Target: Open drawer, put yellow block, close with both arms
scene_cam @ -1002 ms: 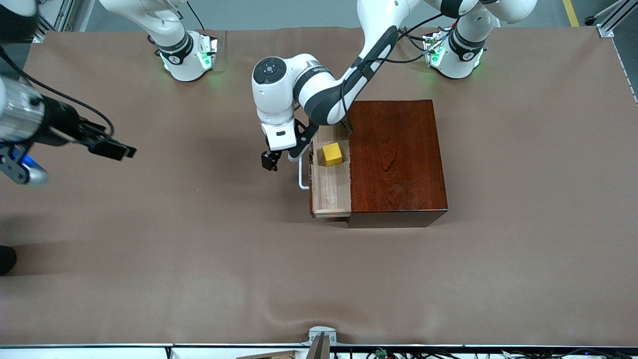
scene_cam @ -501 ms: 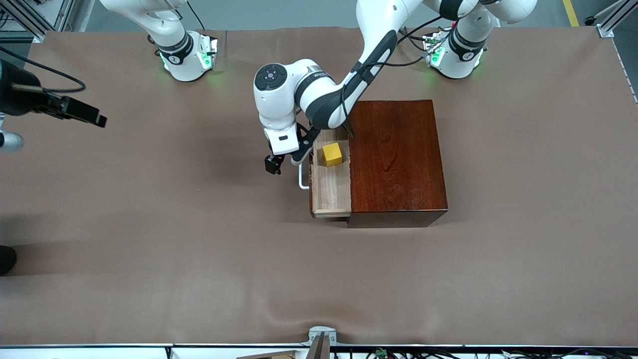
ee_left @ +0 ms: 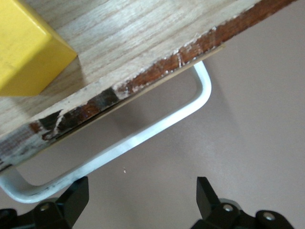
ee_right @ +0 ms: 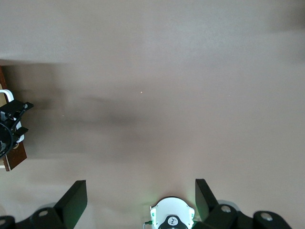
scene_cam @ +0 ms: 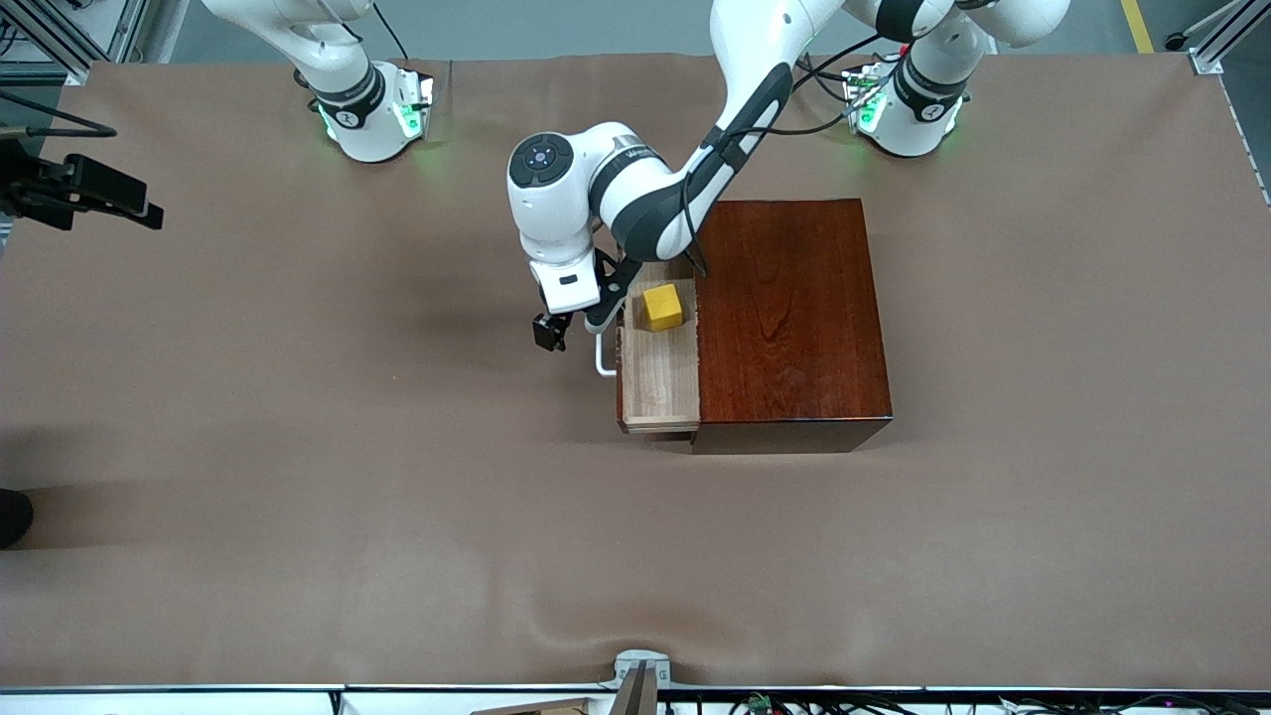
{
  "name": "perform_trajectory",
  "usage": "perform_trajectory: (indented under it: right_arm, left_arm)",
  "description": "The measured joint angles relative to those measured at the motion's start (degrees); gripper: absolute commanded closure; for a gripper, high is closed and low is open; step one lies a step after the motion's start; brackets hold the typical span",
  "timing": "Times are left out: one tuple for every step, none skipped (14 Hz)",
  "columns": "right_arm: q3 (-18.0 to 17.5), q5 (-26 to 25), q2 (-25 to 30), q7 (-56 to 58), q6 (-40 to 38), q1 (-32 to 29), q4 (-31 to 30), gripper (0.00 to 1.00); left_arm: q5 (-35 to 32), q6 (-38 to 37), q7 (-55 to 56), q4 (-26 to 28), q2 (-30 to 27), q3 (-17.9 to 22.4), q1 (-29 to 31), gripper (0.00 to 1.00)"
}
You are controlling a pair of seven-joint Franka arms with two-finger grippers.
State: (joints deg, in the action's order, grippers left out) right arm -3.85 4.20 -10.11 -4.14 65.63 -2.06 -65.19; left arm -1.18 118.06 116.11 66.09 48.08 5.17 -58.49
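A: Where does the drawer (scene_cam: 658, 356) stand?

B: It is pulled partway out of the dark red-brown box (scene_cam: 789, 323), which sits on the brown bench (scene_cam: 397, 497) nearer the robots' edge than the camera's edge, toward the left arm's end. The drawer's front faces the right arm's end of the bench, and its long side runs from the robots' edge toward the camera's edge.

A: And the yellow block (scene_cam: 662, 307)?

B: It lies on the pale wood floor of the drawer, in the end nearer the robots' bases. In the left wrist view the yellow block (ee_left: 26, 52) sits close to the drawer's front wall, one edge turned a little off square to it.

A: The handle (scene_cam: 602, 356)?

B: A white U-shaped bar on the drawer's front, lying along the same line as the front. The left wrist view shows the handle (ee_left: 128, 143) standing clear of the front, with bench cloth between.

A: What about the left hand (scene_cam: 564, 325)?

B: It hangs just in front of the drawer, over the end of the handle nearer the robots. Its fingers (ee_left: 207, 193) stand apart, with nothing between them and not touching the bar.

A: And the right hand (scene_cam: 84, 189)?

B: It is up over the bench's edge at the right arm's end, well apart from the box, fingers (ee_right: 74, 200) spread wide and empty.
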Motion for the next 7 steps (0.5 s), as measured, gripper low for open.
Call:
perform_trajectory:
  right_arm:
    - [-1.63, -0.08, 0.27, 0.79, 0.46, -1.63, -0.54, 0.0]
    - [-2.47, -0.09, 0.61, 2.1, 1.14, -2.79, -1.33, 0.0]
    - [-2.65, -0.09, 1.03, 3.28, 1.71, -3.36, -2.23, 0.0]
    - [-2.63, -0.09, 1.42, 3.9, 2.15, -3.59, -3.0, 0.0]
    - [-2.59, -0.09, 1.89, 4.19, 2.43, -3.62, -3.75, 0.0]
    - [-2.49, -0.09, 2.39, 4.31, 2.79, -3.53, -4.43, 0.0]
    - [-1.98, -0.1, 2.97, 4.36, 3.39, -3.12, -5.24, 0.0]
  left_arm:
    - [0.0, -0.83, 0.0, -0.12, 0.0, 0.01, 0.11, 0.0]
    - [0.0, -1.63, 0.0, -0.26, 0.0, 0.02, 0.23, 0.0]
    - [0.0, -2.39, 0.0, -0.38, 0.0, 0.04, 0.34, 0.0]
    - [0.0, -3.09, 0.0, -0.47, 0.0, 0.11, 0.44, 0.0]
    - [0.0, -3.83, 0.0, -0.58, -0.01, 0.21, 0.64, 0.0]
    - [0.01, -4.63, 0.0, -0.71, 0.0, 0.2, 0.96, 0.0]
    - [0.01, -5.32, 0.0, -0.78, -0.02, 0.18, 1.24, 0.0]
